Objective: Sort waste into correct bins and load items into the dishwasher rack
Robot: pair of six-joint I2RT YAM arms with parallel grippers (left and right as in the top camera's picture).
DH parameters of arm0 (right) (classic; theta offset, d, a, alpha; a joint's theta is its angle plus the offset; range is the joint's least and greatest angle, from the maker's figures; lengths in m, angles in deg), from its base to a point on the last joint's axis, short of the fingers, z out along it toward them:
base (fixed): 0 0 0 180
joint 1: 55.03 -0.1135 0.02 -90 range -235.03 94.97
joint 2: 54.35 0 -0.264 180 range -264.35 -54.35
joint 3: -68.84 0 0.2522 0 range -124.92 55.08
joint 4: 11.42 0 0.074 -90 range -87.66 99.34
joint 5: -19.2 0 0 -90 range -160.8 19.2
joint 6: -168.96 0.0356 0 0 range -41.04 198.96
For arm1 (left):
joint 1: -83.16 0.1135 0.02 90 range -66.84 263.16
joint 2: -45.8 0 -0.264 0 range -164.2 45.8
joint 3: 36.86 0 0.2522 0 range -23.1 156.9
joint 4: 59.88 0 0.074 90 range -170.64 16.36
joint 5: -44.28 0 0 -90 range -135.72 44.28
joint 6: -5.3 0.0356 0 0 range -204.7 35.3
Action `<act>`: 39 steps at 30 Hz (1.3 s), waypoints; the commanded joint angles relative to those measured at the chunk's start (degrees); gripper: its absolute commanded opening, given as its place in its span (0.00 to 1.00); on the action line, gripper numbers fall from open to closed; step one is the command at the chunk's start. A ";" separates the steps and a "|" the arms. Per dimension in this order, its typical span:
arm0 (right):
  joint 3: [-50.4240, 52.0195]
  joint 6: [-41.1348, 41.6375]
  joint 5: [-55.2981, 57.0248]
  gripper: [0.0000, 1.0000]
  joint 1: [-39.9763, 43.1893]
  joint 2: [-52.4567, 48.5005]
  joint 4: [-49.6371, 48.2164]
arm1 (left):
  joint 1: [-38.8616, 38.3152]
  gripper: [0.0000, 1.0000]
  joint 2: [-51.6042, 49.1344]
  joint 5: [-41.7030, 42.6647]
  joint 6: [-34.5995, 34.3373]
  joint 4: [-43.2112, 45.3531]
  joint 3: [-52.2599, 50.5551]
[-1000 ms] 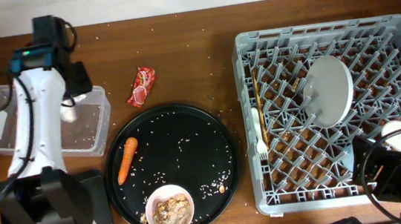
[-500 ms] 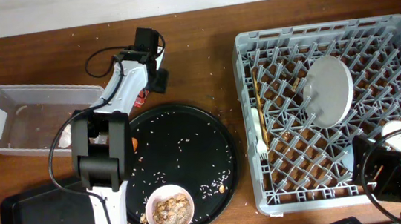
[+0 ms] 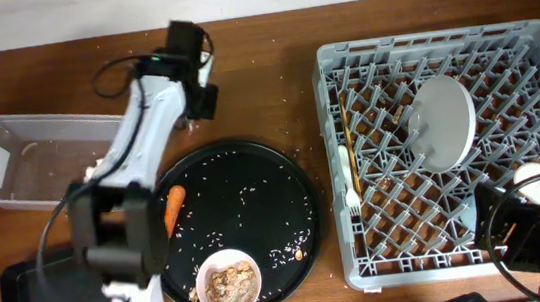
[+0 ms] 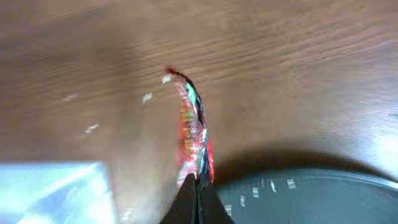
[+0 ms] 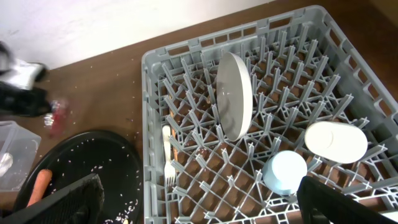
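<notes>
From above, one dishwasher rack fills the right side of the crumb-speckled brown table. It holds one plate, chopsticks, one fork, one white cup and one blue cup. The round black tray in the middle has one carrot and one bowl of food scraps. One clear tub sits by the left edge, and one flat black tray is at the near left corner.

Left wrist: the left gripper pinches the red wrapper tight — just beside the round tray, toward the far edge.

Right wrist: the right gripper is spread wide, holding nothing — over the rack's near side.
</notes>
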 commanded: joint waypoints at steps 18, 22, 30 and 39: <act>-0.15 0.24 -0.09 0.99 -0.26 0.15 -0.07 | -4.61 0.74 22.16 -2.60 -16.61 -10.12 -32.35; -0.15 0.24 -0.09 0.99 -0.26 0.15 -0.07 | -0.13 0.69 22.16 -3.06 -16.83 8.13 -47.98; -0.15 0.24 -0.09 0.99 -0.26 0.15 -0.07 | 2.05 0.34 18.99 -4.04 -12.00 16.85 -50.36; -0.15 0.24 -0.09 0.99 -0.26 0.15 -0.04 | 3.23 0.00 30.47 -3.06 -22.51 -13.94 -33.24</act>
